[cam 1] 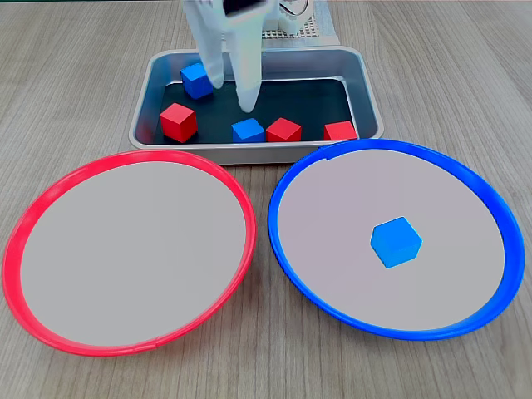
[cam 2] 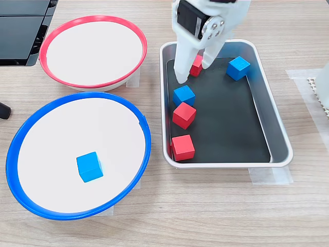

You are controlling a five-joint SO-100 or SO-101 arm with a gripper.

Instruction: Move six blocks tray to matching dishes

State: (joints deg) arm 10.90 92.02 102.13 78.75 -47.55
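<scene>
Sorting, second pick: claw (cam 2: pixel 194 73) spread apart and empty, low in the tray (cam 2: pixel 267 110).
One blue block (cam 2: pixel 89 166) lies in the blue-rimmed dish (cam 2: pixel 146 135); the red-rimmed dish (cam 2: pixel 134 32) holds none. Five blocks remain in the tray; a blue block (cam 2: pixel 196 65) sits below the fingers, so the likely next move is closing on it.

Under the white plastic gripper (cam 2: pixel 194 72), the tray (cam 1: pixel 370 91) is brushed silver metal with a matt black floor; beyond it, matt cubes (a blue block (cam 1: pixel 396 242) in one) and glossy-rimmed dishes (cam 2: pixel 77 105) on wood-grain table (cam 1: pixel 75 75).
</scene>
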